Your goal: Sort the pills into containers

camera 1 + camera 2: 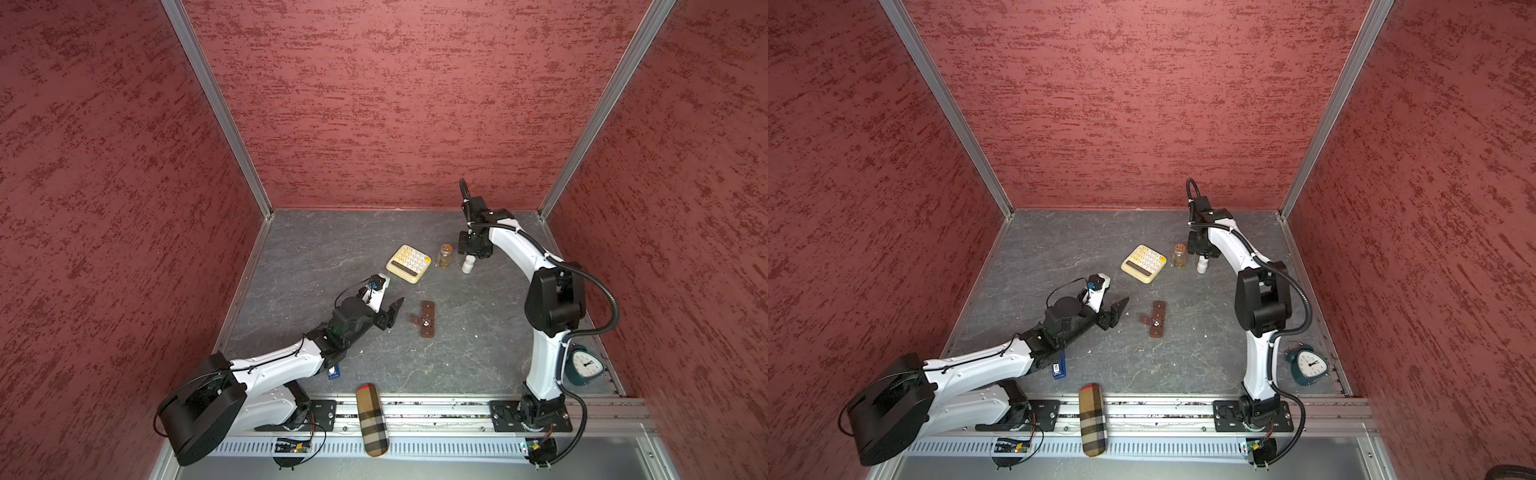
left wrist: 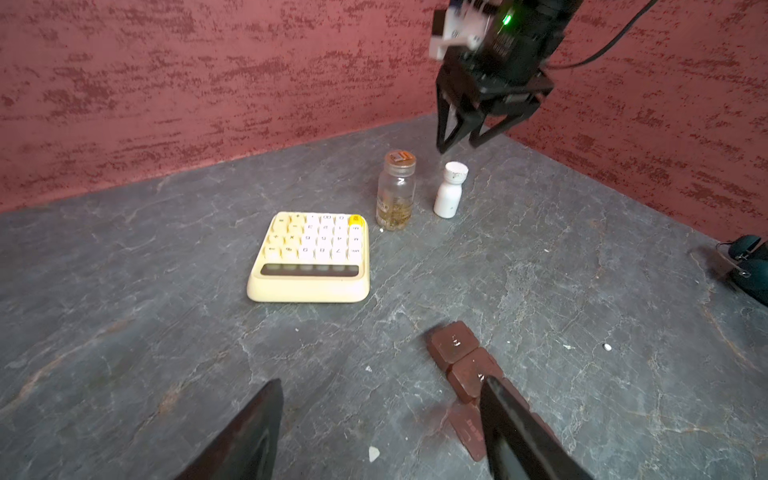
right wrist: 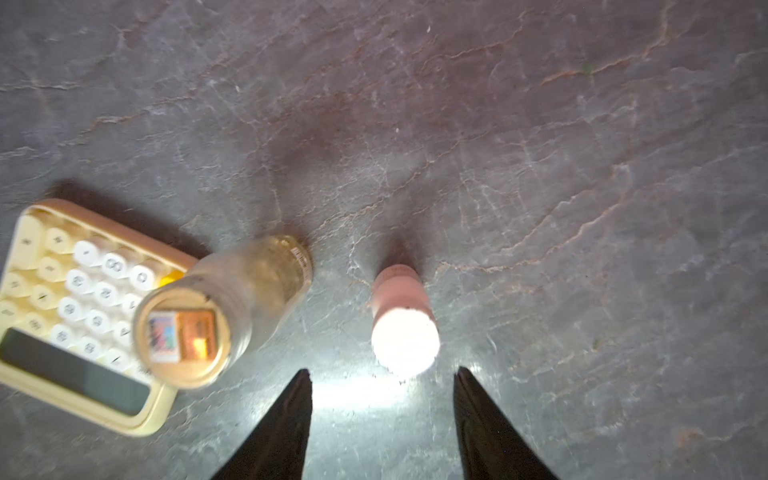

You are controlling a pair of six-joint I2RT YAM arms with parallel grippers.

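Observation:
The containers (image 1: 428, 319) are a dark brown strip box lying mid-table, with one lid flipped open to the left. White pills (image 1: 425, 322) lie in that open compartment. One loose white pill (image 2: 607, 346) lies on the table past the box. My left gripper (image 2: 382, 415) is open and empty, well above the table just left of the box (image 2: 465, 361); one finger hides the box's near end. My right gripper (image 3: 381, 374) is open and empty at the back, hovering right above a small white bottle (image 3: 405, 340) and apart from it.
A clear amber bottle (image 1: 444, 255) stands beside the white bottle (image 1: 468, 264), and a cream calculator (image 1: 408, 264) lies left of them. A teal clock (image 1: 584, 365) stands at the right edge. At the front are a plaid case (image 1: 372, 419) and a blue item (image 1: 333, 372).

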